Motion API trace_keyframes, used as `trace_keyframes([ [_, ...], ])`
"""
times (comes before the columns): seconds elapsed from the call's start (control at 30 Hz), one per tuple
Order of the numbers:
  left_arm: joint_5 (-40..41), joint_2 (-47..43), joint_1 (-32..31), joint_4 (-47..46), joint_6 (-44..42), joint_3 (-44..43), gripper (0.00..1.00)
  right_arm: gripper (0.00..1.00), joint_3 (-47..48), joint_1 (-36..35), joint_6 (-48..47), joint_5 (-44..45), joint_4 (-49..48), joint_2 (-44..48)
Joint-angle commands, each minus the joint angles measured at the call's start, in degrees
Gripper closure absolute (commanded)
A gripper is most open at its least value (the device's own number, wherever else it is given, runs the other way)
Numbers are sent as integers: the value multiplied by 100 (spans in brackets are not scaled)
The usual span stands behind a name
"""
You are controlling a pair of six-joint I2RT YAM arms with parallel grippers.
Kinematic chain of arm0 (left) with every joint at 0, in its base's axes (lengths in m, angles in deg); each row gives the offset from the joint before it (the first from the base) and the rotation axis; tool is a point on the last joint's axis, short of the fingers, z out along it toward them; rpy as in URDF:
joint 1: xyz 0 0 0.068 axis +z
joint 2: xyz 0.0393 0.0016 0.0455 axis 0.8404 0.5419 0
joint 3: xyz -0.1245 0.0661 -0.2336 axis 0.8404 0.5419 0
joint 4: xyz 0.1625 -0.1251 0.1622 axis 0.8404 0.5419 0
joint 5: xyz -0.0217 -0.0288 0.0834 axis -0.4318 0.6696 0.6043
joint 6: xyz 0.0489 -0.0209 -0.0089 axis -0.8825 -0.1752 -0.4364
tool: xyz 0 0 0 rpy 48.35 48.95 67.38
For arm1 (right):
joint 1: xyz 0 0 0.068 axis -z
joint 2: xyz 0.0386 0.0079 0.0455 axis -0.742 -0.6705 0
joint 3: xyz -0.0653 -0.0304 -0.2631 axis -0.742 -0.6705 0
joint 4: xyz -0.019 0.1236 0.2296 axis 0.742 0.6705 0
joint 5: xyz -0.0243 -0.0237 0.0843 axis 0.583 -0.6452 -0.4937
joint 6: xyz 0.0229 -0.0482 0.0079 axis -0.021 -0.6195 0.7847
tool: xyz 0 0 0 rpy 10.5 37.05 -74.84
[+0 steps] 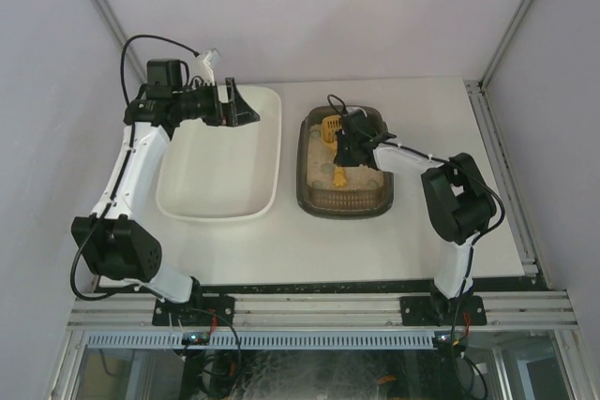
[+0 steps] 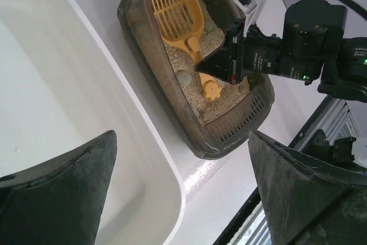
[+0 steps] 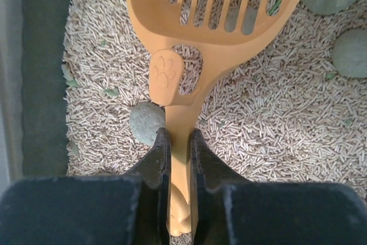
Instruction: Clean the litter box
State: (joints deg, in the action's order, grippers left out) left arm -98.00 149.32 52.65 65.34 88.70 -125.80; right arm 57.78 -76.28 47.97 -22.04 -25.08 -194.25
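The litter box [image 1: 345,207] is a dark tray of beige pellets, right of centre on the table. An orange slotted scoop [image 3: 223,38] lies in it, head toward the far end [image 1: 331,125]. My right gripper [image 3: 178,133] is shut on the scoop's handle, one finger pressed to each side. In the left wrist view the scoop [image 2: 178,12] and the right gripper [image 2: 221,67] show inside the litter box [image 2: 229,136]. Grey-green lumps [image 3: 147,121] sit on the pellets beside the handle and near the scoop head. My left gripper [image 1: 246,105] stands open and holds nothing, above the far right corner of the white tub.
A large cream-white tub [image 1: 216,205] sits left of the litter box with a narrow gap between them; its inside [image 2: 34,84] looks bare. A strip of clear tape [image 2: 209,170] lies on the table. An aluminium rail [image 1: 319,306] runs along the near edge.
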Motion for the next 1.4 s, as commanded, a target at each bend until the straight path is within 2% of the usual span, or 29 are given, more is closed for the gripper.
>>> trace_keyframes([
  [0.0, -226, 131, -74, -74, -1, -477, 0, 100, 358, 153, -130, -266, 94, 350],
  [0.17, 567, 336, -266, -141, 79, -545, 0, 100, 952, 326, -10, -791, 1190, 436],
  [0.27, 717, 512, -438, -14, -45, -729, 0, 100, 1208, 345, 47, -985, 1787, 419],
  [0.57, 395, 1072, -867, -342, 211, -887, 0, 100, 1191, 261, 103, -1446, 2462, 751],
  [0.8, 1193, 1863, -1483, -651, 478, -1256, 0, 100, 955, -75, 92, -1285, 2775, 1524],
  [0.97, 861, 2659, -1648, -384, 847, -1968, 0, 100, 699, -237, 151, -1430, 2653, 2333],
  [1.2, 717, 2877, -1793, -419, 961, -2274, 1, 100, 605, -230, 123, -1554, 2719, 2709],
  [1.37, 132, 2955, -1799, -616, 1243, -2298, 14, 100, 536, -230, 150, -1705, 2593, 2754],
])
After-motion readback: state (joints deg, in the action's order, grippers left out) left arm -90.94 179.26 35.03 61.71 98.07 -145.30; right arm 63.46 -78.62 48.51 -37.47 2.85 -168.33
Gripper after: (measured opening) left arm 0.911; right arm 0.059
